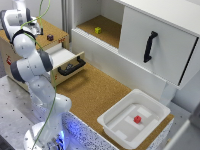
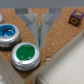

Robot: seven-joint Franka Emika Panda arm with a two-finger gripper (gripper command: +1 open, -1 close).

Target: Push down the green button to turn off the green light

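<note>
Green button (image 2: 25, 53) sits on the cork top of the wooden box, about 7 o'clock from the fingers (image 2: 32, 22), blue button (image 2: 8, 34) right beside it. Fingers are narrow, nearly together, holding nothing, hovering near the green cap, not on it. Cap looks rigid and glossy in a metal ring: likely slippery, so press straight down at dead centre, no grasp needed.

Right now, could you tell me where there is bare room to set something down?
The brown cork floor between the open wooden drawer and the white plastic bin is bare. The box top is crowded: round green button, blue button, dark cube and the claw.
</note>
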